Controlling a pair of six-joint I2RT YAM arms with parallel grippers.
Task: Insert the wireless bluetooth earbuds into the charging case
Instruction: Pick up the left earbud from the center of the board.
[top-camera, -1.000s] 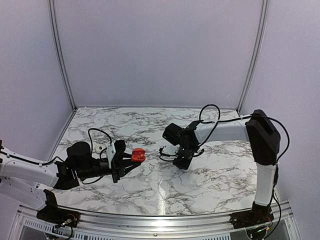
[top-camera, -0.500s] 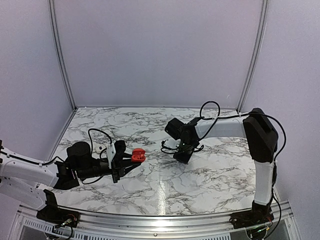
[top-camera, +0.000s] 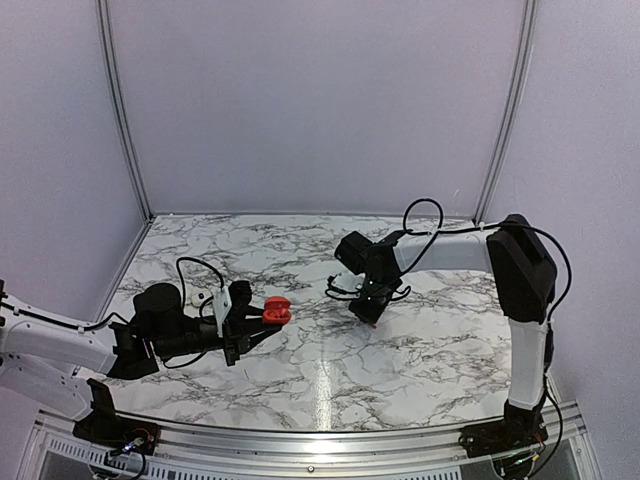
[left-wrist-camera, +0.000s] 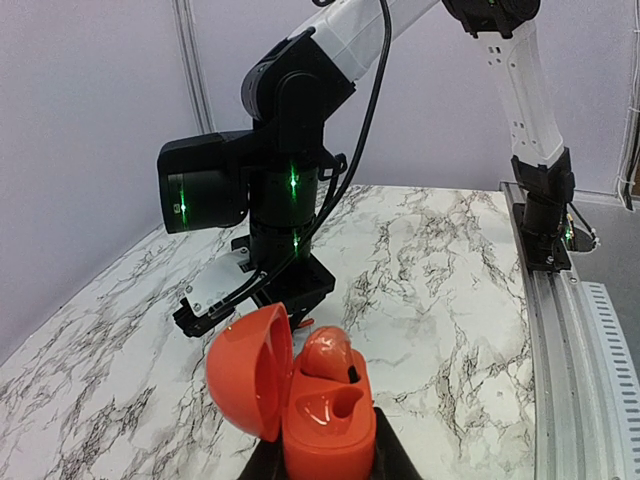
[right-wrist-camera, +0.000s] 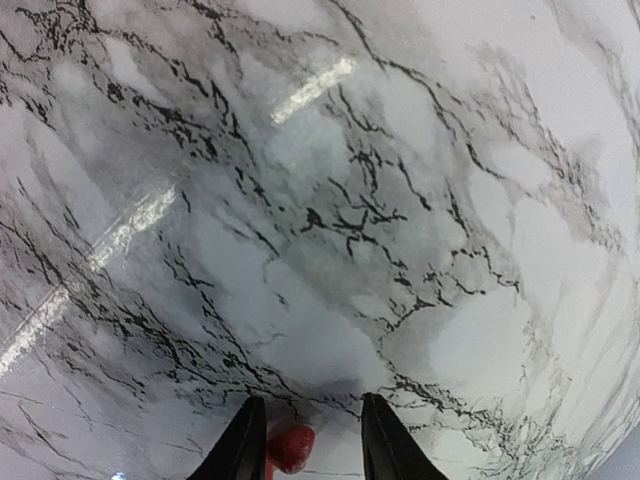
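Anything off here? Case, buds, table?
Nothing stands out. The red round plastic charging case is held in the left fingers, lid open, one small red plastic earbud seated, the other socket empty. The second red earbud sits between the right fingers, nearer one of them. No spill or damage shows.

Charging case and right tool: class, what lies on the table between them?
Nothing: in the top external view only bare marble table separates the charging case from the right tool.

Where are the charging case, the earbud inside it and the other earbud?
charging case (left-wrist-camera: 330, 452): left wrist view, lower shell's front.
earbud inside it (left-wrist-camera: 325, 352): left wrist view, rounded top.
other earbud (right-wrist-camera: 291, 447): right wrist view, its visible middle.
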